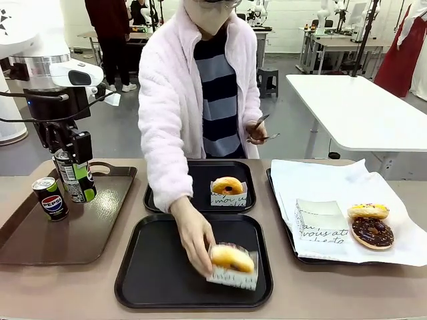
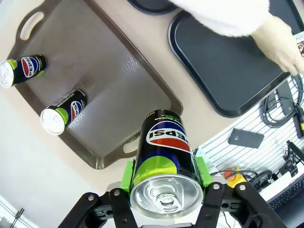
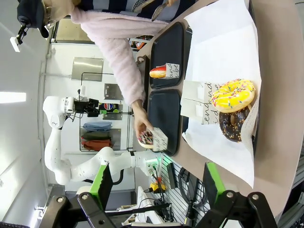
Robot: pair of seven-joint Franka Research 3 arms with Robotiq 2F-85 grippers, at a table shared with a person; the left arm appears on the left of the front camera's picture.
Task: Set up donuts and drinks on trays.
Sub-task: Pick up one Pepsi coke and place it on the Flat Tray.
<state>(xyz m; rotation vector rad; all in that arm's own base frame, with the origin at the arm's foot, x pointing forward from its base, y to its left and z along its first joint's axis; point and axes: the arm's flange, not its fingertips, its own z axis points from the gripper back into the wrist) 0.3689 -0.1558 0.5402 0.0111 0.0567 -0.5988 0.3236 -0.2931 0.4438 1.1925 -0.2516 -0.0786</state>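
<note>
Green-padded left claw clamping slim glossy cylindrical can, right claw spread wide, empty.

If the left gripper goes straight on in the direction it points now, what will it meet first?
The left gripper, shut on a Pepsi can, points down. The can's bottom would probably meet the brown tray first, near its handled end; depth is hard to judge.

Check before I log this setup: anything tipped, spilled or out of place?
Nothing stands out. The cans on the brown tray stand upright, the robot's left hand holds another can upright, one sleeved donut sits on the far black tray, and a person's hand holds another donut on the near black tray.
</note>
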